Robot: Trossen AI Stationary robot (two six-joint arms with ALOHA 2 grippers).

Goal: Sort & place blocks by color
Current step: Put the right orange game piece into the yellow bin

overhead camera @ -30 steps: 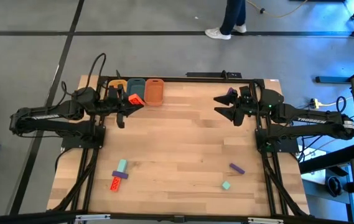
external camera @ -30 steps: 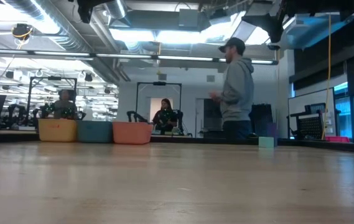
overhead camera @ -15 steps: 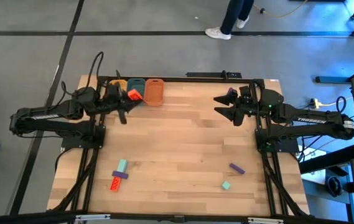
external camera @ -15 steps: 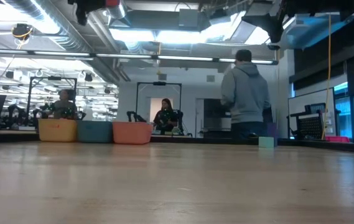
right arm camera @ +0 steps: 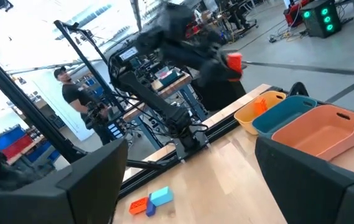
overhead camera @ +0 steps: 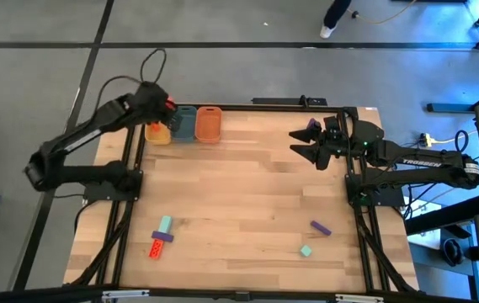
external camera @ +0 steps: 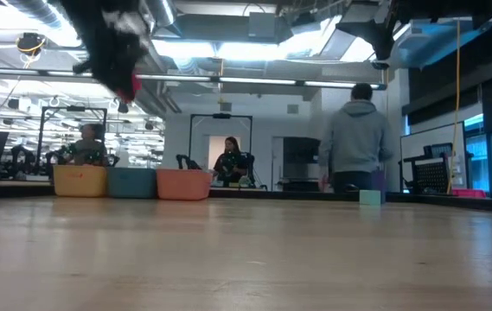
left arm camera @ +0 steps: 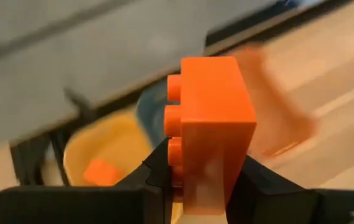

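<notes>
- Up at the top left of the high view, the left gripper [overhead camera: 165, 107] hangs just over the far-left corner of the wooden tabletop [overhead camera: 247, 194], clamped on a small orange-red plastic studded block [left arm camera: 211, 134]. The wrist view shows the block pinched upright between the dark fingers, held high so it can clear the tub rims.
- Directly beneath it sits the rounded yellow plastic tub [left arm camera: 111, 149], which already has one orange piece [left arm camera: 99, 171] inside — so this looks like the drop spot for that colour, and the release is not yet made.
- Beside the yellow tub, in a row along the far edge, stand the rounded blue tub [overhead camera: 183, 123] and the rounded orange tub [overhead camera: 210, 123], presumably for the other colours.
- Toward the upper right of the high view, the right gripper [overhead camera: 300, 143] waits above the tabletop with its fingers spread wide and nothing in them.
- Low in the high view, loose blocks lie waiting: a mint-teal bar [overhead camera: 164, 225], a purple bar [overhead camera: 163, 238] and an orange-red piece [overhead camera: 155, 248] bunched at lower left — touching, it seems; a purple bar [overhead camera: 321, 227] and a mint-teal cube [overhead camera: 306, 251] at lower right.
- Beyond the tabletop in the low view, a person in a grey hoodie [external camera: 355, 142] stands well clear.
</notes>
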